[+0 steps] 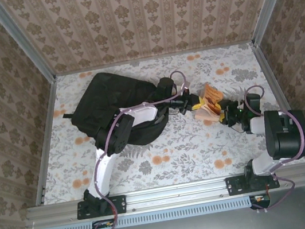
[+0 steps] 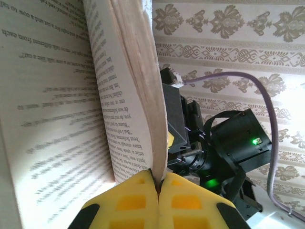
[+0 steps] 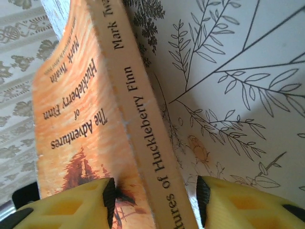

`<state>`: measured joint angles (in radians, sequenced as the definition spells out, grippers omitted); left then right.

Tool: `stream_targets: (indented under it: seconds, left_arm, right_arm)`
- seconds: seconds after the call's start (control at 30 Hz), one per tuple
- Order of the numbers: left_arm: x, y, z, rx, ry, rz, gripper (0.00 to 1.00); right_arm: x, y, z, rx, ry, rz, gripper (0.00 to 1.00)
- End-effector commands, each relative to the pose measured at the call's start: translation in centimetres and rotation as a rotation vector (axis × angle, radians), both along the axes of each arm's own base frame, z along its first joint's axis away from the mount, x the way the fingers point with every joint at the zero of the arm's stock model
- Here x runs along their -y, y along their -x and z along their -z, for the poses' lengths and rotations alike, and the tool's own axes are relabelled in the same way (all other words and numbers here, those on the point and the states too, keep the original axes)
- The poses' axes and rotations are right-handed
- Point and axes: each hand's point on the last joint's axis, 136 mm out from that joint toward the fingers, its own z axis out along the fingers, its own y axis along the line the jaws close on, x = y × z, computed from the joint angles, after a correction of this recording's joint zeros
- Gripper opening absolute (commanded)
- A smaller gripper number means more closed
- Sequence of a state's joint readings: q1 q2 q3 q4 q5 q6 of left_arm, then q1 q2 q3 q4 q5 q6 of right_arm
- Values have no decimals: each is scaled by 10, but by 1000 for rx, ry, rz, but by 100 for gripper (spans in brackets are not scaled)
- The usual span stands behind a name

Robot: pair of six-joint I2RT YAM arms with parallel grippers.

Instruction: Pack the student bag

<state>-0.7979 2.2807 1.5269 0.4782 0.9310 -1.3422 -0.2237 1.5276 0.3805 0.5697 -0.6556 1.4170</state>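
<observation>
Black fabric, soft and slumped: student bag (image 1: 110, 106) lying on the table (image 1: 205, 152) left of centre, partly under the left arm; opening not clearly visible, nothing seen inside. Just to its right, orange paperback (image 3: 81, 119) held between both arms; left gripper (image 2: 157, 183) pinched tight on a sheaf of its pages; right gripper (image 3: 155, 200) half-closed astride spine and cover, pads close against them, firm squeeze or not impossible to tell. Judged an early stage: book in hand, not packed; left to do: carrying it across, sliding it into the bag.
</observation>
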Motion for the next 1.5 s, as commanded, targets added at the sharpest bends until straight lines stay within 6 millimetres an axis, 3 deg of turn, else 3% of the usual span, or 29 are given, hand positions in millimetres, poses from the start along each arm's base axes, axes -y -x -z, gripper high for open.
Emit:
stream_targets:
  seconds: [0.0,0.13,0.2,0.3,0.37,0.43,0.53,0.87,1.03,1.23,1.47]
  left_arm:
    - [2,13,-6,-4,40,62,0]
    - [-2,14,-3,-2,23,76,2]
    - [-10,10,-1,9,-6,66,13]
    - [-26,2,0,37,-56,33,22]
    - [-36,-3,-1,48,-85,17,42]
    - [-44,-5,-4,64,-113,8,54]
    - [-54,-8,-12,104,-153,-2,62]
    - [-61,-18,-66,165,-129,-63,71]
    - [-54,-21,-96,150,-37,-91,75]
    - [-44,-21,-116,132,49,-100,76]
    - [-35,-23,-130,102,124,-115,76]
  right_arm:
    - [-1,-15,-28,124,-26,-5,43]
    - [-1,-12,-33,132,-1,-11,26]
    - [0,-9,-34,129,24,-14,19]
    - [2,-4,-43,138,85,-32,11]
    - [3,-2,-53,164,128,-38,6]
    - [5,0,-59,171,159,-36,0]
    - [3,1,-76,223,188,-45,0]
    - [-13,3,-159,483,237,-72,0]
    - [-26,8,-194,593,215,-87,0]
    - [-39,10,-221,656,166,-95,0]
    - [-44,9,-236,678,107,-78,0]
